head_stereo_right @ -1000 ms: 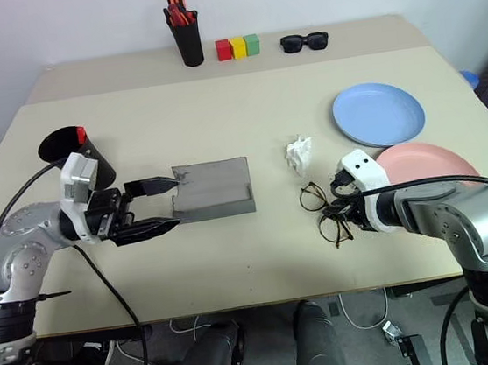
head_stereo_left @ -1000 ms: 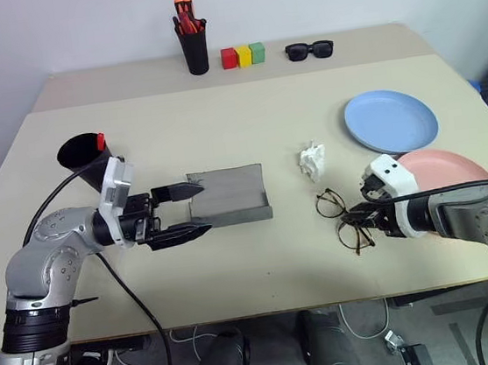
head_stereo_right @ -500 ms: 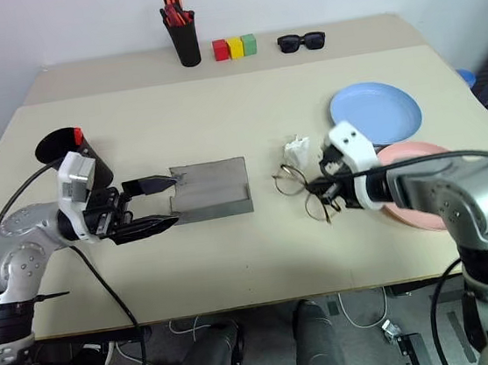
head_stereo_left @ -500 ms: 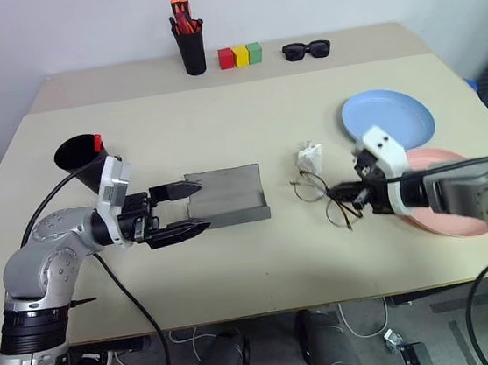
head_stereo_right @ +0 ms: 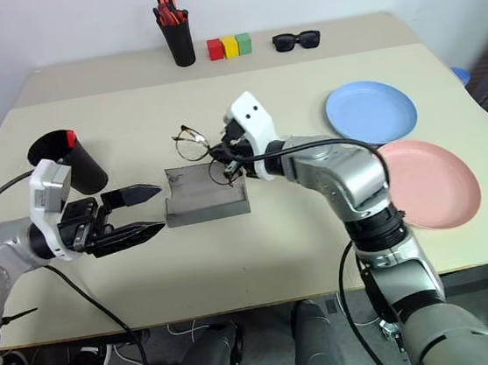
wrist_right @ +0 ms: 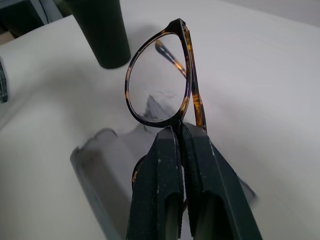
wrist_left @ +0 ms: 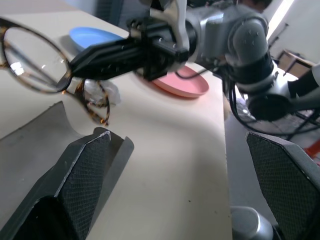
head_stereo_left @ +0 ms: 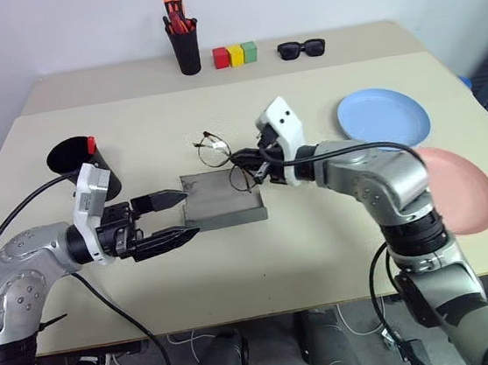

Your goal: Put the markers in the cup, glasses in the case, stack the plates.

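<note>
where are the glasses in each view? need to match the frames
Left eye view: glasses at centre, pinched by the right tool above the grey case.
Right eye view: glasses left of centre, over the case's far edge.
Left wrist view: glasses at upper left, ahead of the open left tool.
Right wrist view: glasses at centre, above the shut fingers.
Shared landmark: the case.

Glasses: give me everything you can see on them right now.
The glasses are thin wire-frame eyeglasses with round clear lenses and a dark, tortoise-mottled rim. They are off the table, pinched at the frame by the shut right gripper, and hang tilted above the far edge of the open grey case. One lens sticks out past the fingertips toward the black cup; the other sits lower, by the fingers. Nothing else touches them.
</note>
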`<state>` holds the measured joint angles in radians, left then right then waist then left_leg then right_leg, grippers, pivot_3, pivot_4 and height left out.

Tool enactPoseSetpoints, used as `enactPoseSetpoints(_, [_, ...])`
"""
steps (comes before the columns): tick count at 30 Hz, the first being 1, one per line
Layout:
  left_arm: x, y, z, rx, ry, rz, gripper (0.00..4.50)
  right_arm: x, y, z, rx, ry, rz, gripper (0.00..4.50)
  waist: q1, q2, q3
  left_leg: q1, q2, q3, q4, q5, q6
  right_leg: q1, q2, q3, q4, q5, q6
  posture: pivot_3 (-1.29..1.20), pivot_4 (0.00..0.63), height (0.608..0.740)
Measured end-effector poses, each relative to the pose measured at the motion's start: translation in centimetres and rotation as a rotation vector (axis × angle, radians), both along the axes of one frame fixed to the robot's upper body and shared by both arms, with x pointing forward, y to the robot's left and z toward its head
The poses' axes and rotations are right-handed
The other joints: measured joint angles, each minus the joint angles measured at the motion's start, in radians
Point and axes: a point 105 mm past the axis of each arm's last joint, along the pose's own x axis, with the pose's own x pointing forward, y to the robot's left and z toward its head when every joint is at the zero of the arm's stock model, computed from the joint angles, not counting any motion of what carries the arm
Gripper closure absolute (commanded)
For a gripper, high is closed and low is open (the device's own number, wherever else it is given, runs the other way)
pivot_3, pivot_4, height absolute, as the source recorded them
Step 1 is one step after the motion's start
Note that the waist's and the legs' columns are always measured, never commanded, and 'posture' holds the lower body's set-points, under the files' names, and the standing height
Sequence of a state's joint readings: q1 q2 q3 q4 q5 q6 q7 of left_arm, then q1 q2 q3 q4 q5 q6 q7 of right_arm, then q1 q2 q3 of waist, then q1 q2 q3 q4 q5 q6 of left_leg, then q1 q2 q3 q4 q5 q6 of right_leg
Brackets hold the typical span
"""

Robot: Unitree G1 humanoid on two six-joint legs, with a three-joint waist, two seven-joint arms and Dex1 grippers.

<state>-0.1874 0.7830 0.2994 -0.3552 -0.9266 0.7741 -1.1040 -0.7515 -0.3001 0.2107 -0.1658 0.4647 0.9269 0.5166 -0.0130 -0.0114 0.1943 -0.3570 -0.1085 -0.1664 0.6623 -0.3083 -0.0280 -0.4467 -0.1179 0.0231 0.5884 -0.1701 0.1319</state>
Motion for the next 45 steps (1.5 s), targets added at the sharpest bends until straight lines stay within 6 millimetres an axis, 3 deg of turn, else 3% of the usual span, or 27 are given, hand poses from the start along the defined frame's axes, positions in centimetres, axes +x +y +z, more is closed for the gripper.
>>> enactPoseSetpoints(5, [-0.3,0.0,0.0,0.011,-0.007,0.033,0.00,-1.2,1.0,-4.2,-0.134,0.017,0.070,4.45,-0.002,0.000,0.000,0.000,0.000,0.001,0.000,0.000,0.000,0.000,0.001,0.000,0.000,0.000,0.000,0.00,0.150,0.740])
enactPoseSetpoints(7, [-0.3,0.2,0.1,0.009,-0.017,0.043,0.00,-1.2,0.8,-4.9,-0.197,-0.022,0.088,4.45,-0.002,0.000,0.000,0.001,0.000,0.002,0.000,0.000,-0.001,0.000,0.001,0.000,0.000,0.000,0.000,0.00,0.150,0.740])
enactPoseSetpoints(25, [0.5,1.2,-0.7,0.003,-0.038,0.038,0.00,-1.5,-0.4,-5.3,-0.358,-0.180,0.226,4.45,-0.002,0.000,0.000,0.001,0.001,0.002,-0.001,0.000,-0.001,0.000,0.002,0.000,0.000,0.000,-0.001,0.00,0.150,0.740])
enactPoseSetpoints(28, [0.8,1.1,-0.5,0.007,-0.050,0.038,0.00,-1.6,-0.2,-5.2,-0.356,-0.183,0.242,3.60,-0.003,0.000,0.000,0.001,0.001,0.002,-0.001,0.000,-0.001,0.000,0.002,0.000,0.000,0.000,-0.001,0.00,0.150,0.740])
enactPoseSetpoints(35, [1.7,0.5,0.1,0.008,-0.076,0.049,0.00,-1.4,0.6,-4.4,-0.302,-0.187,0.217,0.25,-0.002,0.000,0.000,0.001,0.001,0.001,-0.001,0.000,-0.001,0.000,0.002,0.000,0.000,0.000,-0.001,0.00,0.150,0.740])
enactPoseSetpoints(40, [3.9,0.3,0.5,0.010,-0.116,0.122,0.00,-0.7,0.3,-2.7,-0.226,-0.196,0.168,0.12,0.003,0.000,0.000,0.001,0.001,0.001,0.000,0.001,-0.002,0.001,0.002,0.000,0.000,0.001,-0.001,0.00,0.150,0.740])
enactPoseSetpoints(43, [6.8,0.0,1.0,0.029,-0.175,0.216,0.85,-0.3,0.3,-1.2,-0.132,-0.200,0.129,0.00,0.003,0.000,0.000,0.000,0.001,0.000,0.000,0.002,-0.003,0.001,0.002,-0.001,0.000,0.002,-0.002,0.00,0.150,0.740])
enactPoseSetpoints(45, [9.3,-0.1,1.6,0.041,-0.219,0.305,1.80,0.4,-0.4,-0.2,-0.062,-0.175,0.079,0.00,0.003,0.000,0.000,0.001,0.000,0.000,0.000,0.002,-0.003,0.001,0.002,-0.001,0.000,0.002,-0.002,0.00,0.150,0.740])
